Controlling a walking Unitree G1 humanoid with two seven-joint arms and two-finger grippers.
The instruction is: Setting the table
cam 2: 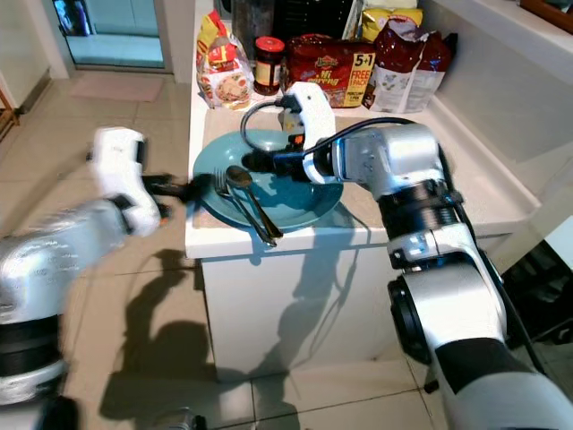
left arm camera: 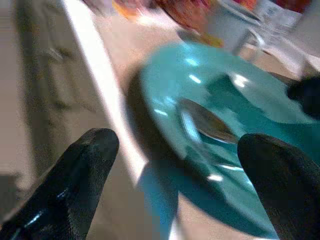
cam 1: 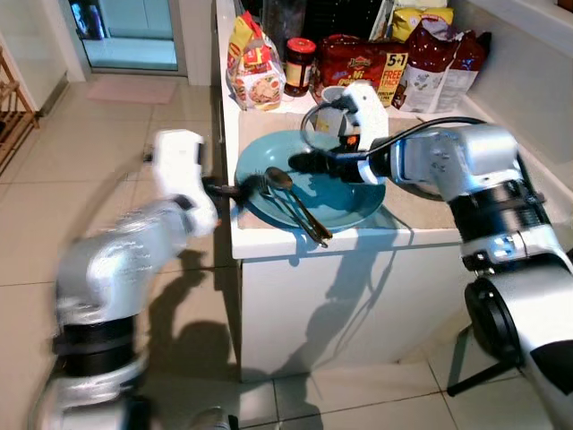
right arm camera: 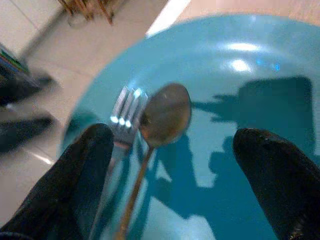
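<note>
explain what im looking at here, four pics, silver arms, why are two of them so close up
This is a humanoid robot with two silver arms, each ending in two black fingers. The two wide pictures come from cameras in its head, looking down at a counter. The two close-ups come from cameras on its wrists, looking along the fingers.

On the counter sits a teal plate with a fork and spoon lying on it. Behind it stand snack bags, a jar and a white mug.

The right gripper hangs open over the plate. The left gripper, blurred, is open at the plate's outer edge. Neither holds anything.
</note>
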